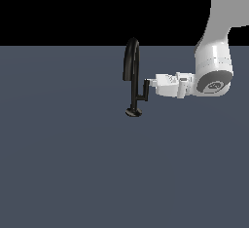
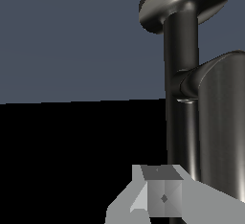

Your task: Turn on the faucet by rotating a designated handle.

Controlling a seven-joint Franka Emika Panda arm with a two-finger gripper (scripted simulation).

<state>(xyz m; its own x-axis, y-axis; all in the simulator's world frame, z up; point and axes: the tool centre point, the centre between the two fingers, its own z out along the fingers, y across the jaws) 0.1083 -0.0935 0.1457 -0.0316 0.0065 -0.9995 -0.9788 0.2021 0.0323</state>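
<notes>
1. My claw [image 1: 151, 84] lies flat and level, and it points toward the exterior view's left.
2. Its tip is right at the handle [image 1: 144, 89], at the stubby upright end. It looks like they touch, but I cannot be sure.
3. I cannot tell if my claw is spread or pressed together. In the exterior view the fingers are too small to make out.
4. In the wrist view I see both gray fingers [image 2: 162, 196] of my claw, very close up.
5. Right past those fingers stands the handle [image 2: 222, 122], big, dark and shiny.
6. The handle is a short black bent piece. It sticks out sideways from the thin stem and then turns up.
7. The faucet [image 1: 132, 71] is black and glossy. It stands upright on the floor [image 1: 73, 163], which is flat, gray-blue and plain.
8. The faucet is nearer the floor's far edge than its near edge, about halfway between the side edges.
9. Its small round base [image 1: 133, 111] sits flat on the floor.
10. Its tall spout bends over the top in an arch and comes back down on the side away from my claw.
11. My white arm [image 1: 214, 71] comes in from the exterior view's top right corner and bends at a big round joint.
</notes>
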